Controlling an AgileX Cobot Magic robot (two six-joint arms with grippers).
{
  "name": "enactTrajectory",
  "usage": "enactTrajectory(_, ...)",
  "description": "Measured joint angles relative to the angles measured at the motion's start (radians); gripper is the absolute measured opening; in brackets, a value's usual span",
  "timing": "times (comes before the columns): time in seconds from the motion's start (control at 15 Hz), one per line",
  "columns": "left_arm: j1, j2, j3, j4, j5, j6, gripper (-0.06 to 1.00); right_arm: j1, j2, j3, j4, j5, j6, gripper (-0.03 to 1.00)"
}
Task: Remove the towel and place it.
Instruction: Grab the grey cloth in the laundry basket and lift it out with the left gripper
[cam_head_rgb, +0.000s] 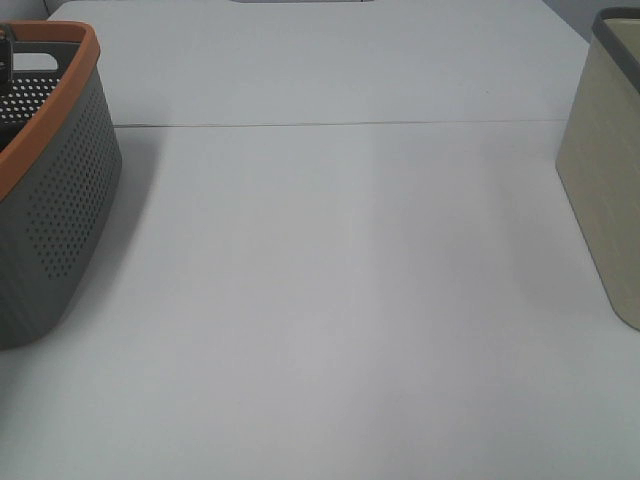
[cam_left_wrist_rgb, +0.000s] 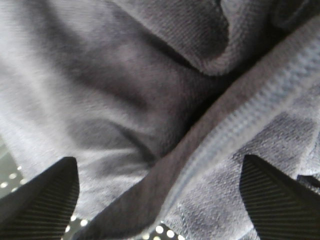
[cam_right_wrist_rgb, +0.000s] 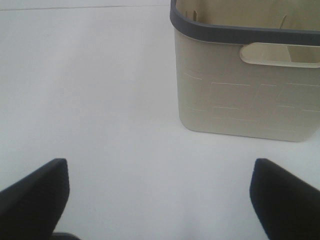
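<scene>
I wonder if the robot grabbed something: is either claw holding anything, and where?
Nothing yet. The left gripper stands open around a hemmed fold of the towel; the right gripper is open above the table.

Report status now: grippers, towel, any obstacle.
Left gripper open, jaws astride towel inside grey basket. Right gripper open, empty, facing cream basket. No obstacle in view.
</scene>
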Motion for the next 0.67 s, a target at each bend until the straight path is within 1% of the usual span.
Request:
enactTrajectory(0.07, 0.000, 0.003, 0.000, -0.001, 0.006, 0.000, 0.77, 0.000, 0.000, 0.000, 0.000, 0.000, 0.000, 0.87)
enactTrajectory(0.2, 0.000, 0.003, 0.000, -0.001, 0.036, 0.000, 0.62, 0.000, 0.000, 0.000, 0.000, 0.000, 0.000, 0.87)
enactTrajectory(0.33, 0.000, 0.003, -0.004, 0.008, 0.052, -0.038, 0.40, 0.000, 0.000, 0.000, 0.000, 0.000, 0.000, 0.87)
enactTrajectory(0.4, 0.000, 0.003, -0.015, 0.019, 0.063, -0.102, 0.23, 0.000, 0.000, 0.000, 0.000, 0.000, 0.000, 0.87)
enactTrajectory(0.47, 0.000, 0.003, -0.017, 0.021, 0.069, -0.118, 0.21, 0.000, 0.000, 0.000, 0.000, 0.000, 0.000, 0.87)
enactTrajectory(0.53, 0.000, 0.003, -0.017, 0.023, 0.076, -0.161, 0.18, 0.000, 0.000, 0.000, 0.000, 0.000, 0.000, 0.87)
enactTrajectory(0.67, 0.000, 0.003, -0.017, 0.023, 0.075, -0.217, 0.17, 0.000, 0.000, 0.000, 0.000, 0.000, 0.000, 0.87)
